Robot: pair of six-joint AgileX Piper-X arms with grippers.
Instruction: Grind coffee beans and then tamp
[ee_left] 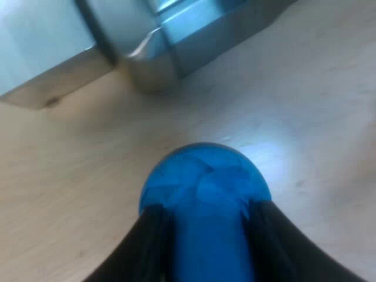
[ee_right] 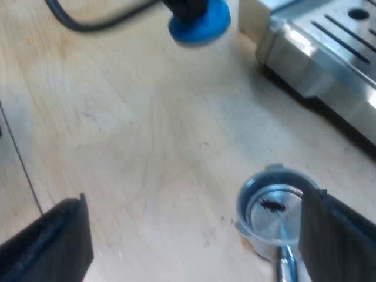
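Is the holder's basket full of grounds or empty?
Almost empty: the metal holder shows a bare shiny bottom with only a few dark specks.

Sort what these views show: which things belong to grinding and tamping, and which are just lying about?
Belong to the job: blue tamper, gripped by the left end effector; metal holder, lying loose; espresso machine.
Just there: wooden table, merely the surface underneath.

There is one tamper (ee_left: 205, 185), one holder (ee_right: 271, 210), one machine (ee_right: 329, 53) and one table (ee_right: 147, 129). Grippers number two: left gripper (ee_left: 202, 216) and right gripper (ee_right: 194, 232), two fingers each.
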